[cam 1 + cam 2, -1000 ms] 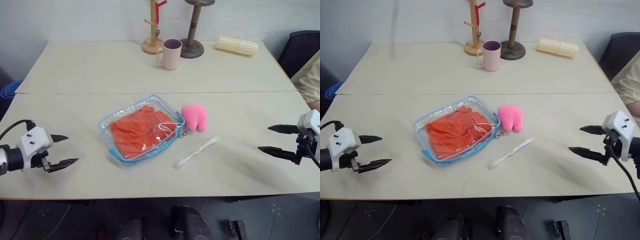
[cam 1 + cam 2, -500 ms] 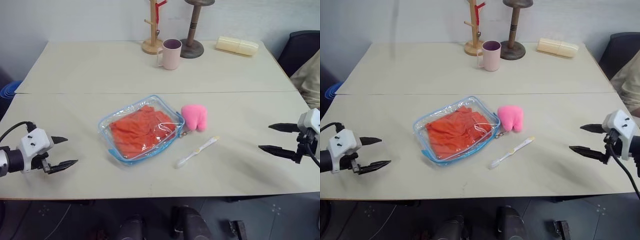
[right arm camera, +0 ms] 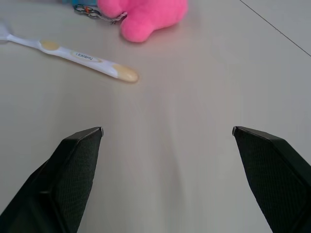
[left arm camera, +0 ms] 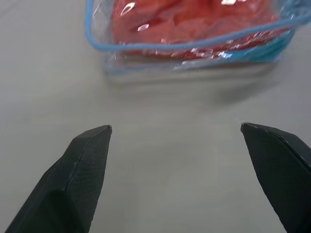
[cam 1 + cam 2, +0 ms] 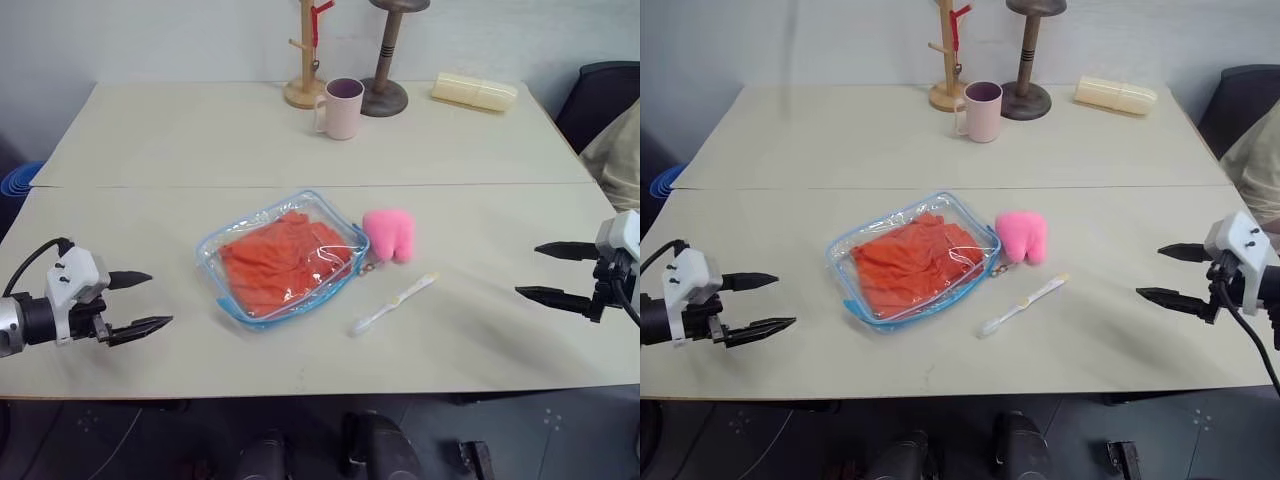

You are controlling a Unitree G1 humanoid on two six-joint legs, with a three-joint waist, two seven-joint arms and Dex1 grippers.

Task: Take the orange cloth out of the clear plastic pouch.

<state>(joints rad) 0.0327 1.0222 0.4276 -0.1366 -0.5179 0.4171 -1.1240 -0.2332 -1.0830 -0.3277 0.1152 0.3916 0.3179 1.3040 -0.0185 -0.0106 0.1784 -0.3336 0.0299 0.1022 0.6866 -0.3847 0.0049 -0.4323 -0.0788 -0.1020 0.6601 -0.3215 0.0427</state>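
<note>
The clear plastic pouch with light blue trim lies flat near the table's middle, and the wrinkled orange cloth is inside it. In the left wrist view the pouch and the cloth lie ahead of the fingers. My left gripper hovers open over the table's front left, well to the left of the pouch, pointing toward it. At the table's right edge my right gripper stands open, far from the pouch, with nothing between its fingers.
A pink tooth-shaped plush sits against the pouch's right side, and a white toothbrush lies just in front of it. At the back stand a pink mug, two wooden stands and a cream case. A person's sleeve shows at the right.
My left gripper has shifted to the right, toward the pouch, and its wrist has rolled a little. The right gripper, pouch and cloth have stayed put.
</note>
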